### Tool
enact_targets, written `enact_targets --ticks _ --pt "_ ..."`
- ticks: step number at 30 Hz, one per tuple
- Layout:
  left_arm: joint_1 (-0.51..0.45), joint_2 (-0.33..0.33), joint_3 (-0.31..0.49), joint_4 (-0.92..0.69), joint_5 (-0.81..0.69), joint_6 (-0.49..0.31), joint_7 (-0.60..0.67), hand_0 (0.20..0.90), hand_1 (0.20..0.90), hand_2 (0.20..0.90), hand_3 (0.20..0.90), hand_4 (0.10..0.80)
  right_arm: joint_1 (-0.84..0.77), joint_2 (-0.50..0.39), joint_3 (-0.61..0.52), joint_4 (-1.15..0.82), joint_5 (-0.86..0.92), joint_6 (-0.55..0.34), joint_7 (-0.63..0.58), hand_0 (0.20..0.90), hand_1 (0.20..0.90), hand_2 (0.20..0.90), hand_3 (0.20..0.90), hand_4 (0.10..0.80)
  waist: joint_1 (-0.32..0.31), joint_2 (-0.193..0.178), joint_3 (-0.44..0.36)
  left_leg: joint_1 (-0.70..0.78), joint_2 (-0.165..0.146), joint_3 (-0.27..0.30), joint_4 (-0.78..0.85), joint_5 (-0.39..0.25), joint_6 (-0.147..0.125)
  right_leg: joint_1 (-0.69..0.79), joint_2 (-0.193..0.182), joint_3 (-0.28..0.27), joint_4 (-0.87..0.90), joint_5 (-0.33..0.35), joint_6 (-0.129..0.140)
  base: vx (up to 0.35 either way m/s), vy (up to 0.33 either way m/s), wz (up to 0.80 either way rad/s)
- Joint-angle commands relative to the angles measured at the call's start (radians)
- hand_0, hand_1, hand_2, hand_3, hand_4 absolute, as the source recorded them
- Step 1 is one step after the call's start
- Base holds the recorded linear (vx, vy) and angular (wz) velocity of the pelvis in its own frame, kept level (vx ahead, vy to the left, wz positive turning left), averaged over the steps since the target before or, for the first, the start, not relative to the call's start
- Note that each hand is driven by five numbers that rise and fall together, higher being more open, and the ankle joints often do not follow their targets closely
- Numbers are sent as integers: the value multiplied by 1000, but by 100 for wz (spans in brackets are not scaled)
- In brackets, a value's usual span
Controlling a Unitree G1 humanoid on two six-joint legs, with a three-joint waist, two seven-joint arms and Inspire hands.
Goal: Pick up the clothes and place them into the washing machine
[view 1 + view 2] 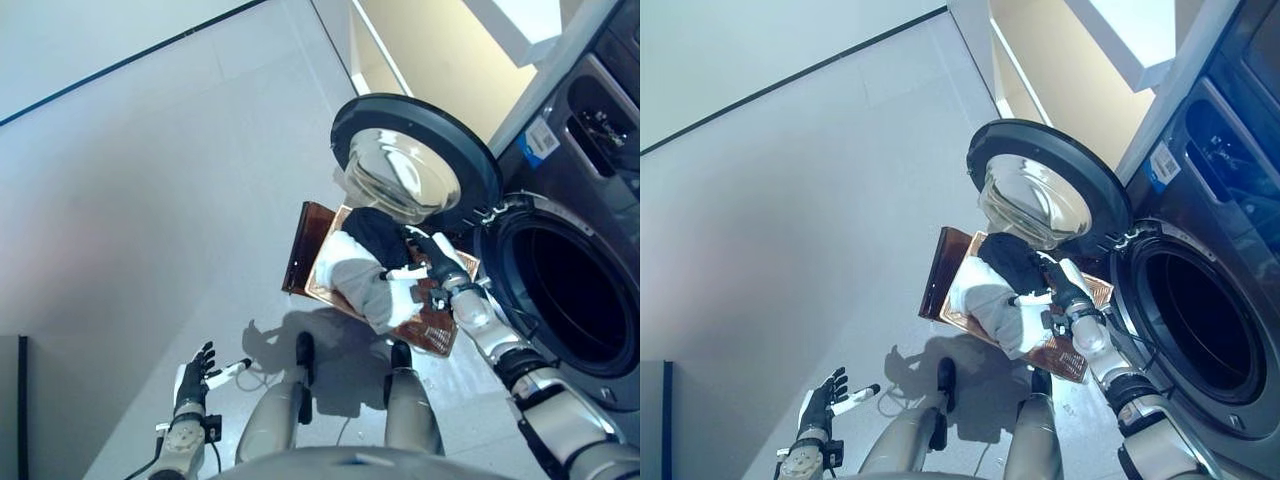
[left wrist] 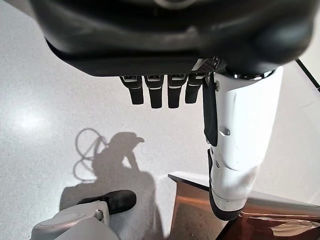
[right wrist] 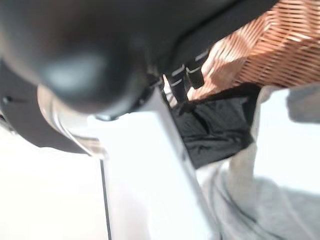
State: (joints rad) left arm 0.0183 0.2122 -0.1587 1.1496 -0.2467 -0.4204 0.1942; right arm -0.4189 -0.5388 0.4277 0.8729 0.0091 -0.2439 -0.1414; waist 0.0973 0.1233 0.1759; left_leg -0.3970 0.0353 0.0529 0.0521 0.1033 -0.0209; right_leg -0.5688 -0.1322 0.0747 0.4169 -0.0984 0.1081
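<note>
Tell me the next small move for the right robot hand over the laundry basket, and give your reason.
Probably lower the right robot hand a little and close it on the black garment. It sits just over the clothes piled in the wicker basket, apparently gripping nothing yet. The washing machine door is already open. The left robot hand is idle, away from the basket.
</note>
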Motion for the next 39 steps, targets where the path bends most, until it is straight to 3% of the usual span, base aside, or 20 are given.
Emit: enact_targets --ticks 1,16,26,39 --pt "11 95 42 -9 -15 -26 5 900 900 900 900 800 -81 -29 17 -9 -6 -69 -7 900 900 900 900 800 10 -19 -38 -43 -40 3 56 -56 -9 63 16 -7 -225 126 -41 -11 5 4" --pt "13 89 48 -43 -12 -16 0 900 900 900 900 800 -110 70 55 82 -7 -52 13 900 900 900 900 800 34 -14 -13 -69 -46 -12 62 -48 -4 48 11 -13 -220 133 -44 -8 6 3" --pt "9 100 61 -132 -1 -15 8 900 900 900 900 800 -191 128 52 268 -15 -18 -21 900 900 900 900 800 74 10 36 -115 -59 -40 77 -30 0 26 -5 -41 -215 143 -45 -42 12 14" --pt "17 117 72 -161 6 -7 8 900 900 900 900 800 -210 179 75 250 44 -24 26 900 900 900 900 800 96 18 55 -149 -63 -49 79 -17 2 -4 -13 -47 -207 149 -46 -15 14 3"
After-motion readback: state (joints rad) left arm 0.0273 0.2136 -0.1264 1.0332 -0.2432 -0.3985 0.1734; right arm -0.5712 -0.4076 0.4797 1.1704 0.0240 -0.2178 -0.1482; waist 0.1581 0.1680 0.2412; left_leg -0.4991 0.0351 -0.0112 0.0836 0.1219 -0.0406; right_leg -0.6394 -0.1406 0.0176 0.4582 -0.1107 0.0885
